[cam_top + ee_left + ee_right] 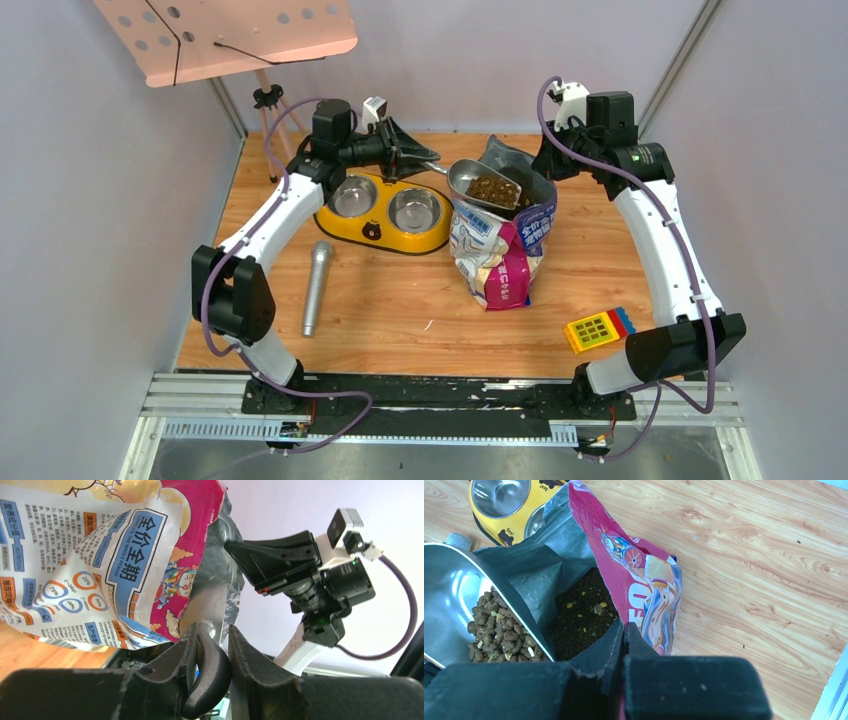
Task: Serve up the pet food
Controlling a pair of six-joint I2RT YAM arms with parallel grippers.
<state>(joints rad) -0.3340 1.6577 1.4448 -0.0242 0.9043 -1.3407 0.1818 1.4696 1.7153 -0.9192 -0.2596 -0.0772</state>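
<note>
Yellow feeder (405, 240), far rim partly under the left arm. Left fingers (172, 662) clamped on the black handle (210, 675) of the scoop (483, 186). Its bowl holds pet food (499, 630) over the open bag (500, 255), with more kibble inside the bag. Right fingers (601, 652) pressed together on the bag's rim, tips hidden by the foil. Wooden desk (400, 320); pale walls (90, 200).

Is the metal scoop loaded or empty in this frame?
Loaded. The scoop carries a heap of kibble above the open bag; both feeder bowls show bare metal.
</note>
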